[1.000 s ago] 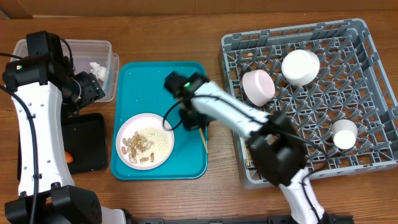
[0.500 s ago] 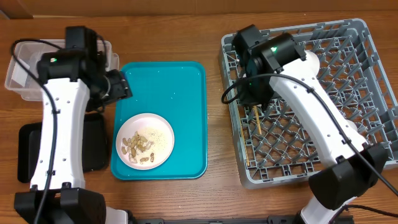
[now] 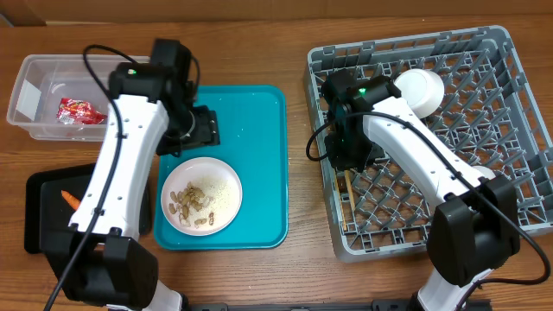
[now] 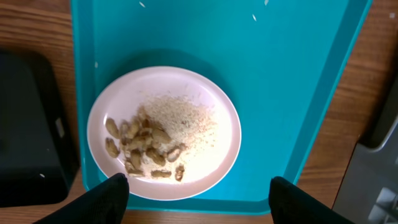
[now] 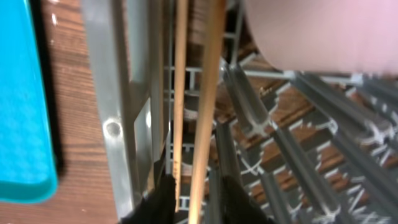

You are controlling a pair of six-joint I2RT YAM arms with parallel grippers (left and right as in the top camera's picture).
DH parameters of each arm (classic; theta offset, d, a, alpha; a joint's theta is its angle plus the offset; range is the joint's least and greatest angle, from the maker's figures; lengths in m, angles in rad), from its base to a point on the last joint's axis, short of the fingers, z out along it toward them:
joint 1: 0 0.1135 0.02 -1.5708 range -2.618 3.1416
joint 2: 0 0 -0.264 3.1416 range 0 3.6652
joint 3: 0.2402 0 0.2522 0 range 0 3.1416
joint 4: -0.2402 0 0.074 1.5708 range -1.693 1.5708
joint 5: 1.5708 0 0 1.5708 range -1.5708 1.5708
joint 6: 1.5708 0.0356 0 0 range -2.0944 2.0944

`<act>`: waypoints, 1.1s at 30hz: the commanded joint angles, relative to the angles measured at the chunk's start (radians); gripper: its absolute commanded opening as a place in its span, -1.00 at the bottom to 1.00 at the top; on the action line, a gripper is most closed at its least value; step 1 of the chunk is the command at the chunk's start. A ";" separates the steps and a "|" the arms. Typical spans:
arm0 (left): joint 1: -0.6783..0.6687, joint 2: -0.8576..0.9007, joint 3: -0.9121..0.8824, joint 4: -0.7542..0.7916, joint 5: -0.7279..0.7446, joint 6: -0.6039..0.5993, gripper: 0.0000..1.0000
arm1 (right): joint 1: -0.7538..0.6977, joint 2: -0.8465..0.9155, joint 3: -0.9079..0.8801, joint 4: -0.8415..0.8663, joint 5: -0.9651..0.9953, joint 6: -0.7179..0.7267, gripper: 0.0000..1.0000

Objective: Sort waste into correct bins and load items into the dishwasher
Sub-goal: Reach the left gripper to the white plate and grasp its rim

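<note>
Right now the left end effector (image 4: 199, 186) hangs over the large teal plastic tray (image 3: 259, 155), its two dark fingers (image 4: 109, 199) spread wide with nothing between them. Below it on that tray sits the round white plate (image 4: 130, 87). On the plate, a heap of tan peanut shells (image 4: 140, 146) lies toward one side and a scatter of white rice crumbs (image 4: 186, 121) is just beside them.

Off to the left end of the wooden bench (image 3: 294, 259), the clear rectangular plastic tub (image 3: 34, 69) holds the crumpled red snack wrapper (image 3: 79, 111). Nearer me, the flat black rectangular tray (image 3: 43, 233) has the orange carrot (image 3: 71, 199) lying in it.

Over on the right, the right end effector (image 5: 199, 202) is down at the left edge of the large square grey plastic dish rack (image 3: 406, 47). It is opening and letting go of the two thin wooden chopsticks (image 5: 208, 93). The sticks run side by side, close together, down among the rack's grey bars just inside its wall, with the bench showing through beneath. A pale round bowl (image 5: 311, 31) sits right next to them in the rack. Farther back, a round white bowl (image 3: 423, 86) rests among the pegs near the rack's far edge.
</note>
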 commanded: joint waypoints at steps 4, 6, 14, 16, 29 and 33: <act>-0.051 0.014 -0.119 0.020 0.023 -0.045 0.49 | 0.001 -0.016 0.002 0.014 -0.006 0.024 -0.38; -0.068 0.014 -0.175 0.056 0.053 -0.045 0.47 | 0.000 -0.047 0.008 0.014 0.009 0.045 -0.38; -0.144 0.015 -0.376 0.315 0.124 -0.115 0.49 | -0.083 -0.314 0.060 0.010 0.045 0.061 -0.18; -0.164 0.016 -0.415 0.372 0.124 -0.153 0.52 | -0.118 -0.345 0.060 -0.005 0.045 0.060 -0.17; -0.203 0.019 -0.586 0.699 0.101 -0.302 0.48 | -0.168 -0.356 0.059 -0.043 0.041 0.053 -0.18; -0.204 0.047 -0.588 0.711 0.086 -0.303 0.46 | -0.168 -0.356 0.059 -0.043 0.030 0.053 -0.19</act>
